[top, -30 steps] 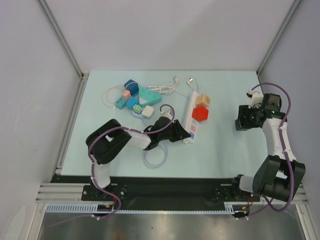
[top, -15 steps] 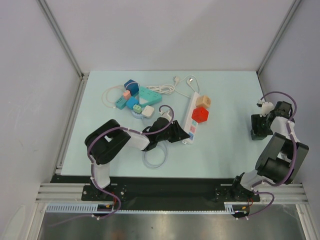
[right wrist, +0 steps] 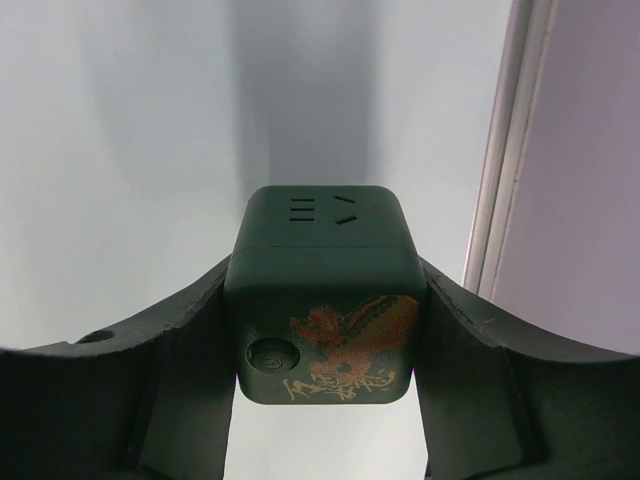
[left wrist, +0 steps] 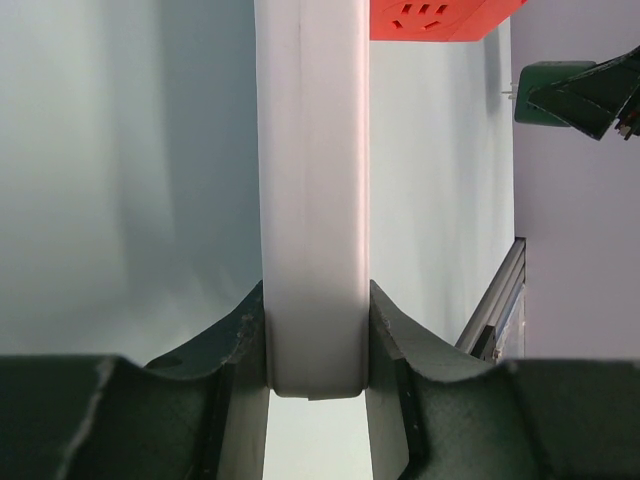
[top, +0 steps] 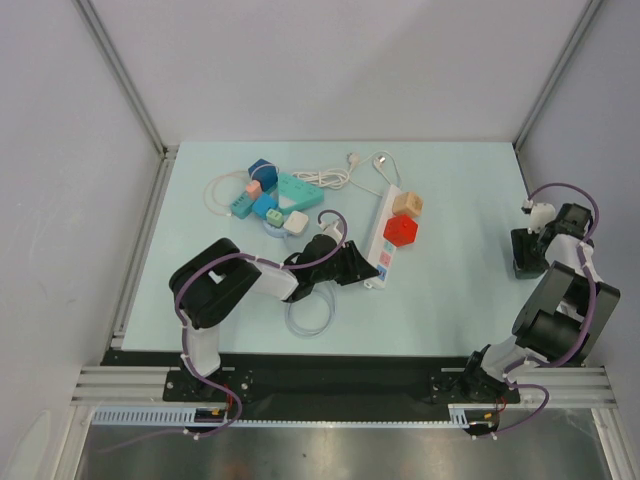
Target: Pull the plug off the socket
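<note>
The socket is a long white power strip [top: 383,232] lying on the pale table; my left gripper [top: 362,269] is shut on its near end, and in the left wrist view the strip [left wrist: 313,180] sits pinched between both fingers [left wrist: 235,345]. A red cube plug [top: 400,229] and a beige cube plug [top: 406,203] sit on the strip. My right gripper [top: 524,258] is far off by the table's right edge, shut on a dark green cube plug [right wrist: 322,235] with a gold dragon print, well apart from the strip.
A heap of teal and blue cubes and a teal strip [top: 270,197] with white cables [top: 335,177] lies at the back left. A clear cable loop [top: 308,314] lies under the left arm. The table's metal side rail [right wrist: 508,150] runs close beside the right gripper.
The right arm has carried the green cube plug rightward, away from the strip to the table's right edge. The left gripper has stayed shut on the strip's end.
</note>
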Robot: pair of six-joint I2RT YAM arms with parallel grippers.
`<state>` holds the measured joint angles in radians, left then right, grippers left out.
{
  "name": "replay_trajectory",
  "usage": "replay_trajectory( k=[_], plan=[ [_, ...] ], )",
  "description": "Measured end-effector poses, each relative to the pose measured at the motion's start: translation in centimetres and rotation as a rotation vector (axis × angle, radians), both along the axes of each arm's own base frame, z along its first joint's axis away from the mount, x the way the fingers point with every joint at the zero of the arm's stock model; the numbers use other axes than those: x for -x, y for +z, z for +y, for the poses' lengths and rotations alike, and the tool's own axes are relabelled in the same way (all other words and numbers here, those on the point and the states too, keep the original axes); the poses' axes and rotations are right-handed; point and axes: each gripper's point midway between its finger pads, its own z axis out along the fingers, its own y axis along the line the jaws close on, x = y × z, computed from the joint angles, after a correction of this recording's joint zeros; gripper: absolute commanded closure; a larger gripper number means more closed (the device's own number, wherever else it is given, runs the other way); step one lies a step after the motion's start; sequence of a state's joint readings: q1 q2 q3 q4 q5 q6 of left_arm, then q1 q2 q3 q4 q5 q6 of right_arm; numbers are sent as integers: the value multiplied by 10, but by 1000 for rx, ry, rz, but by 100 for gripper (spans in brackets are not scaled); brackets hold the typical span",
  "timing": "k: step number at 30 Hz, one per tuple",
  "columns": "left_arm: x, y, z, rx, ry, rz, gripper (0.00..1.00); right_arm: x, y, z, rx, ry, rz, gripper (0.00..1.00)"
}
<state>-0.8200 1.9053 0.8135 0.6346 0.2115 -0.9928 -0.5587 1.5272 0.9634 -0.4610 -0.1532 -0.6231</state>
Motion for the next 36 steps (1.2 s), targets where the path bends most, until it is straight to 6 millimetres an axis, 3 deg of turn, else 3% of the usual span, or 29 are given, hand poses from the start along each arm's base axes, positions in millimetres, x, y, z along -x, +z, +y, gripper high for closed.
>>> replay_trajectory(
  k=[8,15,21,25,36],
  plan=[
    [0,0,0,-1,-2,-2,100,2,-1,-9,21,-10,-5,84],
    [0,0,0,-2,-5,-4,100,8,-10,-8,14,-4,16,69],
    [0,0,0,-2,-6,-4,100,7,-10,-9,19,0,12,29],
    [0,0,0,-2,-6,-4,100,9,-12,-6,11,7,18,15],
    [0,0,0,-1,-9,-4,100,8,8,4,-8,36,-39,13]
  ],
)
